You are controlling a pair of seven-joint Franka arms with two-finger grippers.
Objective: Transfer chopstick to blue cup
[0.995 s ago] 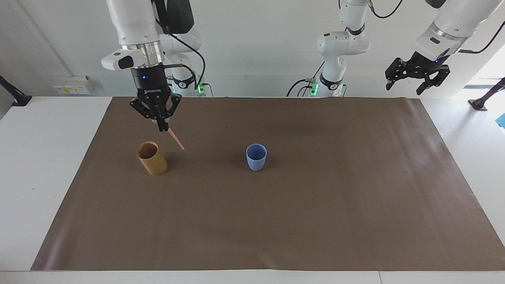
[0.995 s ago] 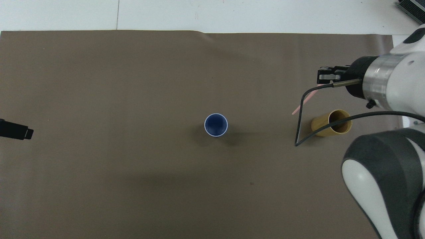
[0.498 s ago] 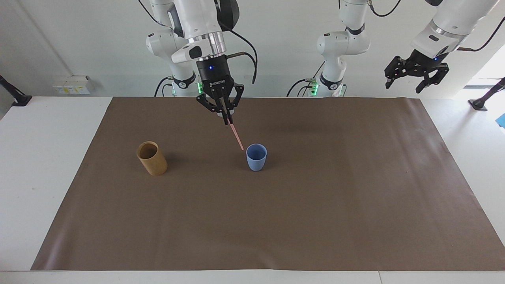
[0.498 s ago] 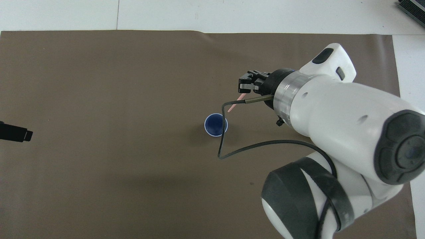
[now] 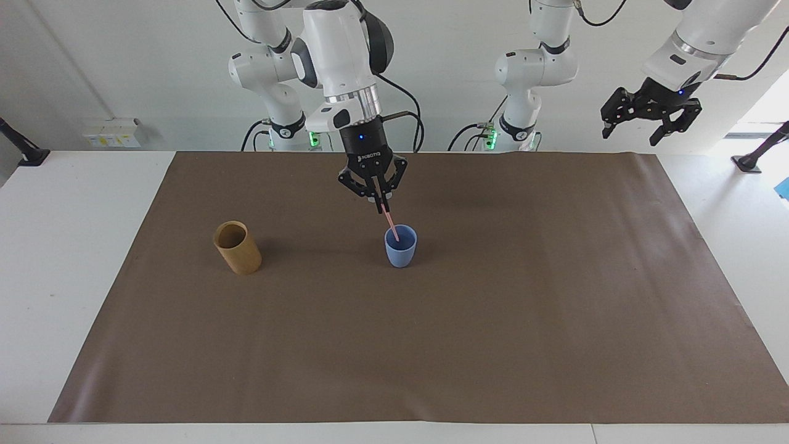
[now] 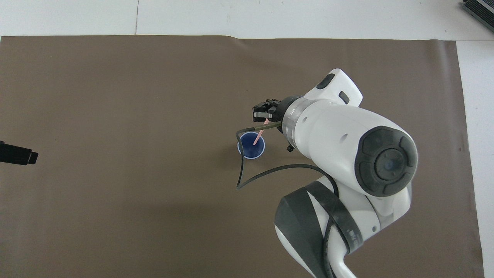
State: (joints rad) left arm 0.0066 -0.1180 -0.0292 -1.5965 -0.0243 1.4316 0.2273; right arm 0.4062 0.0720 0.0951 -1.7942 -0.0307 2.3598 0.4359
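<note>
Fingers of the right gripper [image 5: 380, 208] pinch the chopstick [image 5: 390, 226] — tip inside the blue cup [image 5: 400, 248]; left gripper [image 5: 648, 126] waits, spread

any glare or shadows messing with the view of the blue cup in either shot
Facing view: no glare on the blue cup; only a soft shadow on the brown mat beside it; bright window wash stays at the left arm's end. Overhead view: the right arm and its cable cross beside the cup, but the rim and the chopstick stay visible.

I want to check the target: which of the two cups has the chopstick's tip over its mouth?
The blue cup, mid-mat. The right claw holds the chopstick slanting down into its mouth. The tan cup, toward the right arm's end, has nothing above it.
</note>
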